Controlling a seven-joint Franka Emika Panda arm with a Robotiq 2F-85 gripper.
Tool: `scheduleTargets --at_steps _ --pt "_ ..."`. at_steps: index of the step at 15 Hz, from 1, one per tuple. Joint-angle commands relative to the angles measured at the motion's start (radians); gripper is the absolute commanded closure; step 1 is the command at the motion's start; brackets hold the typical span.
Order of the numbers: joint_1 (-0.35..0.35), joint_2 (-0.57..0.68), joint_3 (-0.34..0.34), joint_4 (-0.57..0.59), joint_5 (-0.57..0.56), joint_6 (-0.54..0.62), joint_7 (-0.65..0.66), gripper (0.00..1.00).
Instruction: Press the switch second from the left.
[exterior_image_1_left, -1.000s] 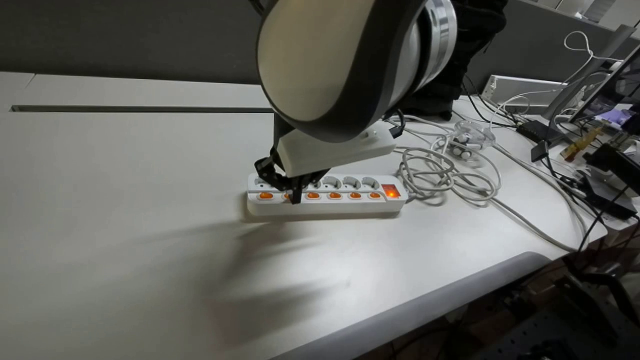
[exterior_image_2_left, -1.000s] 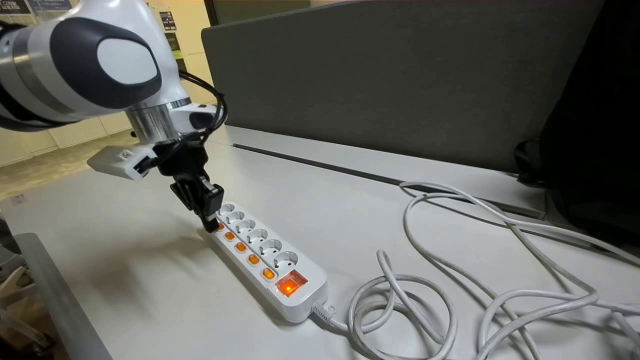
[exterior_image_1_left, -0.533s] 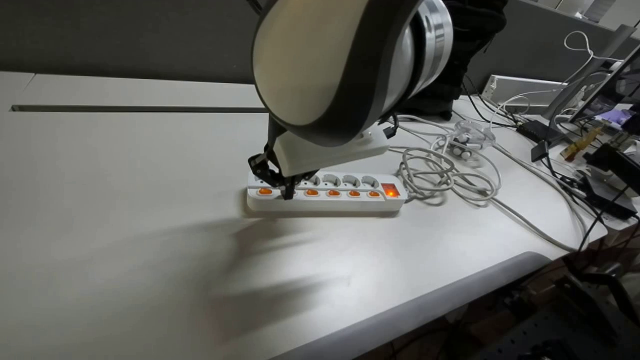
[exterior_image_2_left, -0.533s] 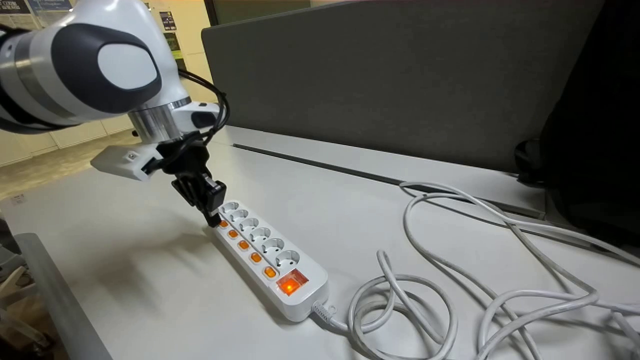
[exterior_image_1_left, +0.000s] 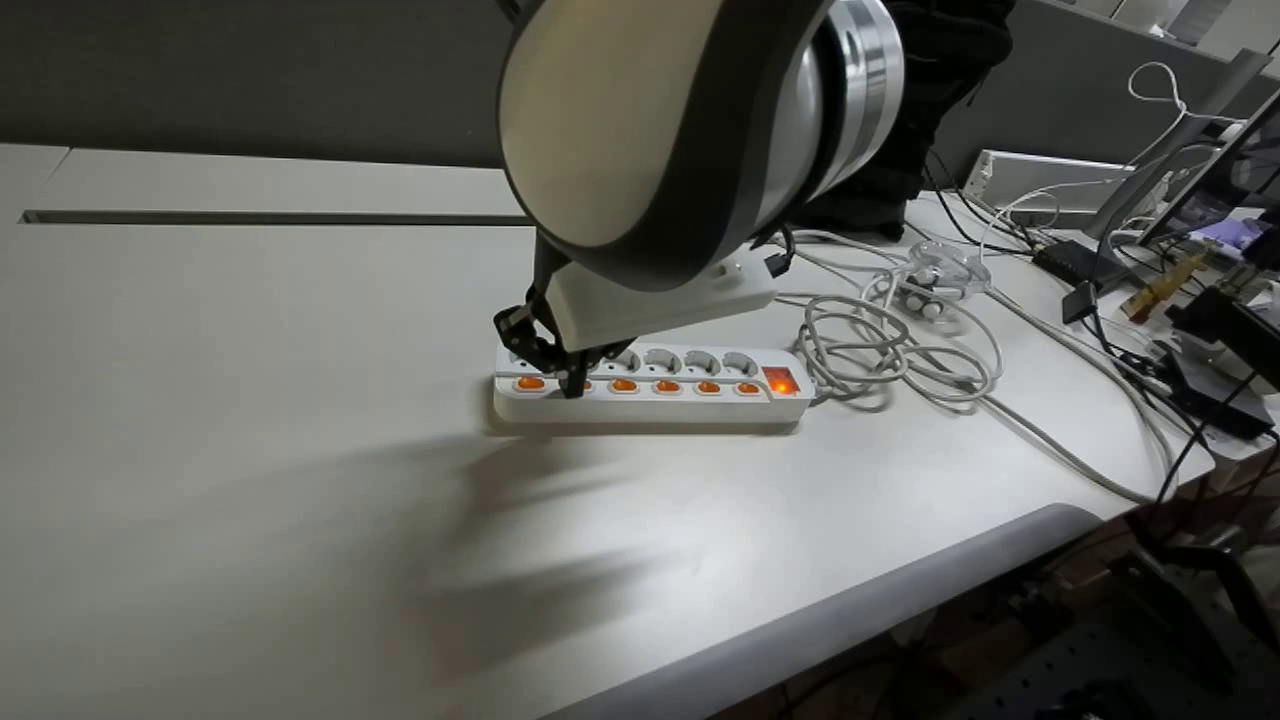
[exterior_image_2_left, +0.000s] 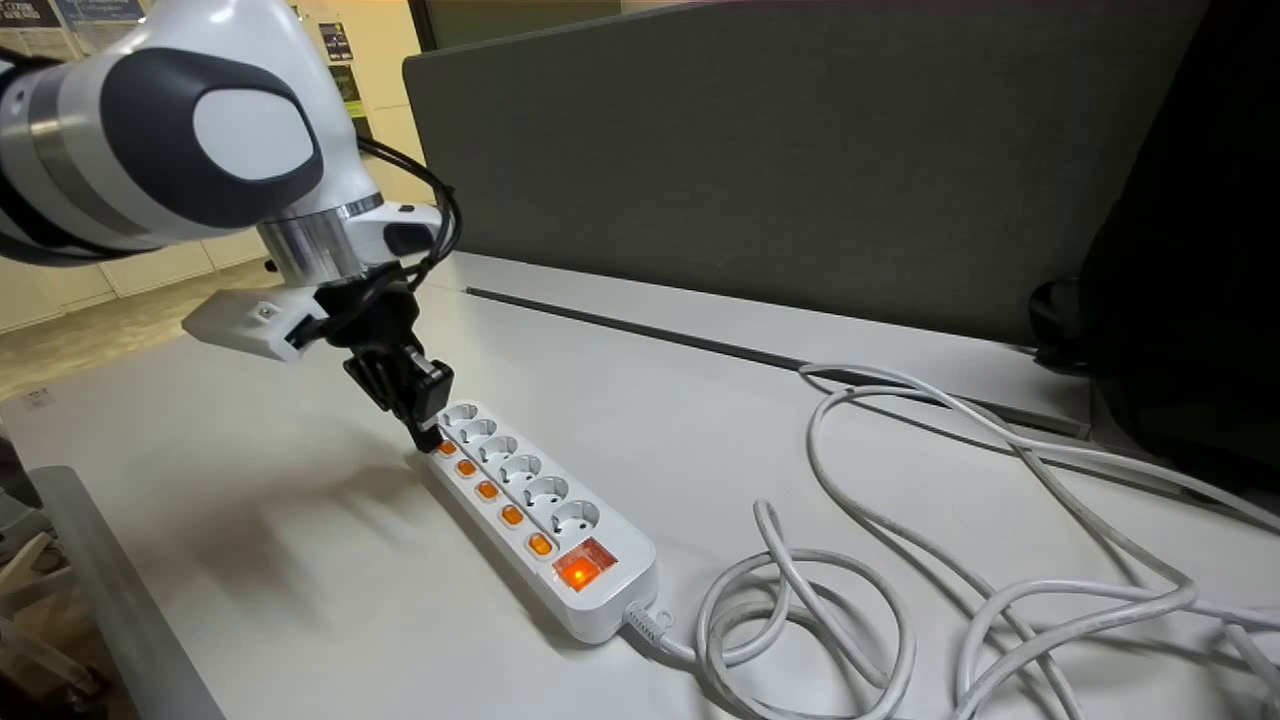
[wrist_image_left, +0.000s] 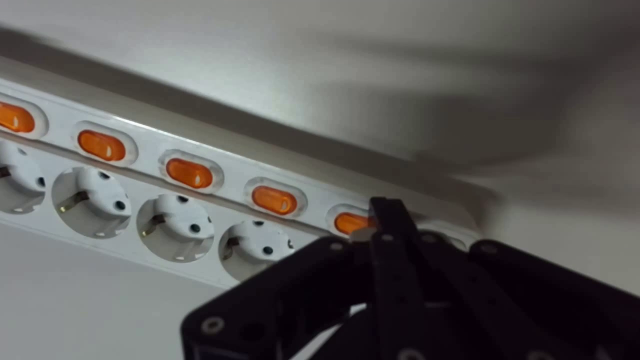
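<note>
my hand has fingertips together, nothing seen between them. orange target switch, second from cable-free end of white power strip, lies just beside them on side toward cable; in wrist view they hide its outer end. its long axis runs along strip. contact: cannot tell. outermost switch sits on my other side. i judge push from here could catch only its edge; slight shift cableward, then straight down, suits better.

The switch sits on the power strip, which lies on the table before the divider.
</note>
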Motion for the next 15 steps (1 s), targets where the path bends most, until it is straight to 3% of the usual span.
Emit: scheduleTargets --at_steps 1,15 --pt "0.012 0.000 -0.013 0.005 0.031 0.033 -0.009 1.00" --pt "0.005 0.010 -0.016 0.010 0.119 0.014 -0.016 1.00"
